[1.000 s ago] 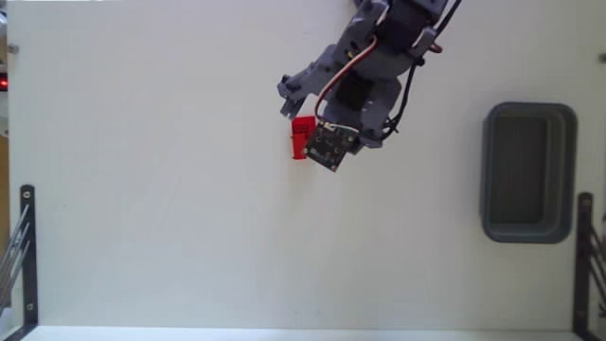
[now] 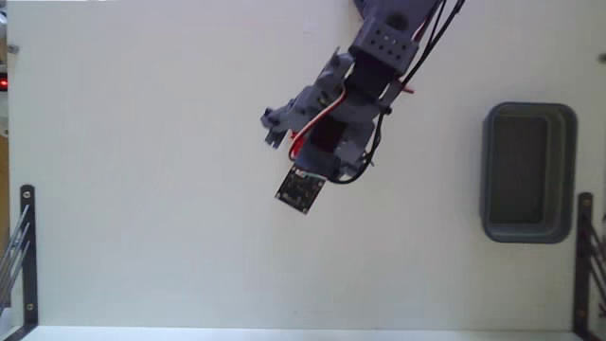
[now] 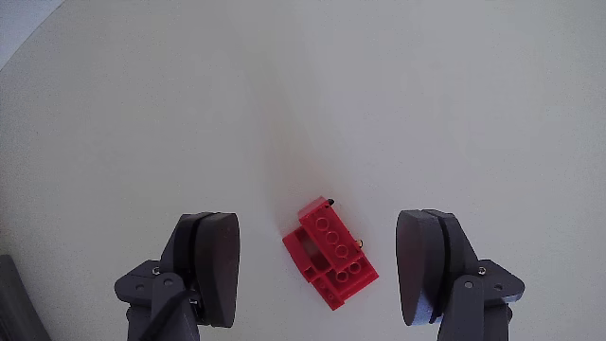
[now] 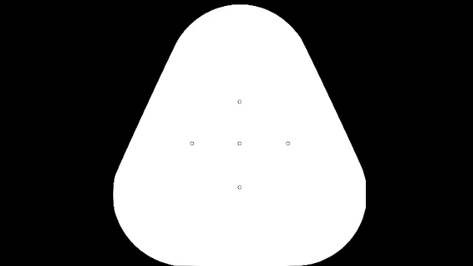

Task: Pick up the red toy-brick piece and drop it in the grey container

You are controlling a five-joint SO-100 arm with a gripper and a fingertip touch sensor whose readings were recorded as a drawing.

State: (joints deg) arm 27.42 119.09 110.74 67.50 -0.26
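Observation:
In the wrist view the red toy-brick piece (image 3: 329,251) lies flat on the white table, turned at an angle. My gripper (image 3: 319,248) is open, with one dark finger (image 3: 216,265) to its left and the other on its right. Both stand apart from the brick. In the fixed view the grey arm (image 2: 346,118) reaches down from the top edge and covers the brick. The grey container (image 2: 488,170) sits far off at the right of that view, with nothing visible inside it.
Black metal brackets stand at the table's left edge (image 2: 26,251) and right edge (image 2: 585,260) in the fixed view. The wrist camera board (image 2: 301,189) hangs below the arm. Bare white table lies between the arm and the container.
The arm has swung left and down in the fixed view. The brick showed beside the gripper before; now the arm covers it.

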